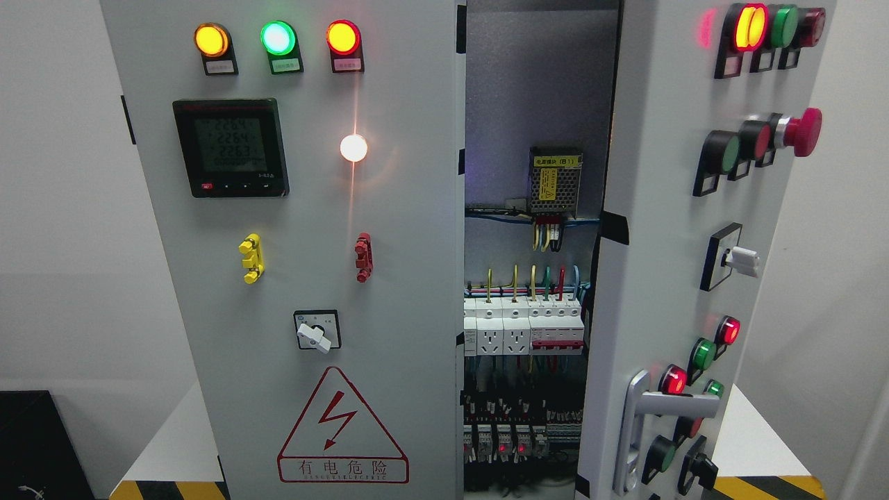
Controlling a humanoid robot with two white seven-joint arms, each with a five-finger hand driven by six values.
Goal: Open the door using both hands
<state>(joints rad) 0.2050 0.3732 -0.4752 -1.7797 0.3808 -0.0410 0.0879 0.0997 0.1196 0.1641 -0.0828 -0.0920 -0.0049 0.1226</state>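
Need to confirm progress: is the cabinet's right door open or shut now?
Open. The right door is swung outward, and the gap beside it exposes the power supply and breakers inside. Neither robot hand shows.

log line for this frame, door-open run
right door: swung partly open | handle: free | left door: closed | breakers: exposed | hands: none visible
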